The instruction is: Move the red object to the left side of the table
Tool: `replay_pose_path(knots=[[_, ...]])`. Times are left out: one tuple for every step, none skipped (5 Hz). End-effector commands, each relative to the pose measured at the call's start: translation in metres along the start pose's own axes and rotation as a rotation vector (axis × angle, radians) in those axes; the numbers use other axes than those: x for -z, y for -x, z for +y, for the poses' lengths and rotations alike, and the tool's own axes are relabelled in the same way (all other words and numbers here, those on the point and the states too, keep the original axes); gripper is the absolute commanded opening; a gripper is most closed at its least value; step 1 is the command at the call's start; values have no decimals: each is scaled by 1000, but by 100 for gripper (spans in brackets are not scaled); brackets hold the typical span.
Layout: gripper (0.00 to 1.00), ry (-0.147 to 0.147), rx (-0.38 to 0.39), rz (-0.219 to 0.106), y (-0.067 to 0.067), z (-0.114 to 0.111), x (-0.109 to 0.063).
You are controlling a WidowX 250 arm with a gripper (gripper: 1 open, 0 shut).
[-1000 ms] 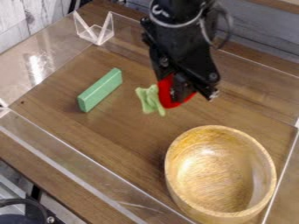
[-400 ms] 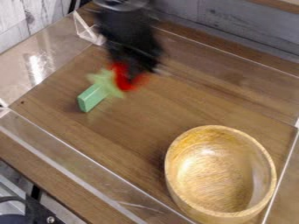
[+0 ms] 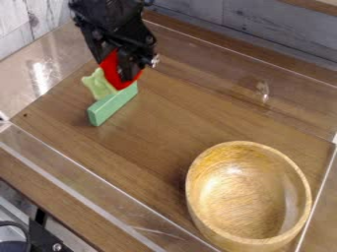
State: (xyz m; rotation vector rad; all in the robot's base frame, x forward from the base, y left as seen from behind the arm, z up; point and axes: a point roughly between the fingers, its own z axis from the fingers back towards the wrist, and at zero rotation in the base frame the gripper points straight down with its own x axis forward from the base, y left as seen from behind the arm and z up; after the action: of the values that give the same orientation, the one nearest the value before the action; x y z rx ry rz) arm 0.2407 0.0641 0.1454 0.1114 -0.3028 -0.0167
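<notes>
Gripper (image 3: 118, 67) hangs at the far left with the red object (image 3: 117, 70) between its jaws, seemingly loosening; it could drop onto the green block (image 3: 112, 101) and roll across the table (image 3: 198, 113).

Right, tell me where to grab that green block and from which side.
Take the green block across its two long sides, near its lower free end, coming from above. It lies flat on the table, long and narrow, so its short width suits the jaws. The gripper with the red object crowds its upper end.
</notes>
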Motion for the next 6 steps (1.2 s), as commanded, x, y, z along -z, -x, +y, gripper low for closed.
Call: replay_pose_path(knots=[[0, -45, -61, -29, -17, 11, -6], [100, -38, -69, 5, -1, 0, 4], [100, -23, -68, 30, 13, -7, 14], [100, -11, -95, 41, 23, -11, 31], [100, -9, -146, 56, 39, -5, 52], [100, -8, -197, 68, 52, 0, 71]])
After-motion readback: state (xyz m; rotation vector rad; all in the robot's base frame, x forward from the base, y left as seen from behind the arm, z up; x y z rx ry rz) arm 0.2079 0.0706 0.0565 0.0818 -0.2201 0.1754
